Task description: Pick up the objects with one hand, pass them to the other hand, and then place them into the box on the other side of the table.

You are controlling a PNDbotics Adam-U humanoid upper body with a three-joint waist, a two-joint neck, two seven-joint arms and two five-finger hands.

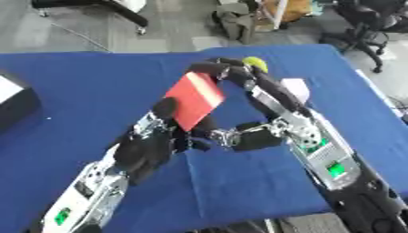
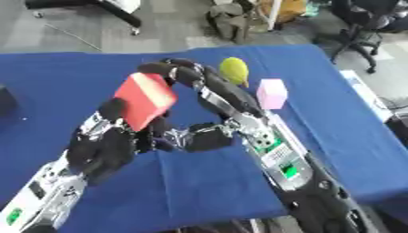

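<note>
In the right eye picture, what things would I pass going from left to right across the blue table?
Dark box at the left edge → red block held between the hands → yellow-green object → pink block.

I see a matt blue cloth [image 1: 95, 86] covering the table. The red box [image 2: 145, 100] looks like smooth card. My hands, left hand [image 2: 108, 136] and right hand [image 2: 183, 70], show glossy black plastic with silver metal.

In the left eye view we see the right hand [image 1: 239, 75] covering most of the yellow-green object [image 1: 255, 63] and part of the pink block [image 1: 296, 87] near the bench's [image 1: 95, 86] far right edge. At the bench's left edge the dark box [image 1: 14, 102] is cut off by the frame. We cannot tell how the left hand's fingers [image 2: 111, 111] sit behind the red block [image 2: 146, 99].
</note>
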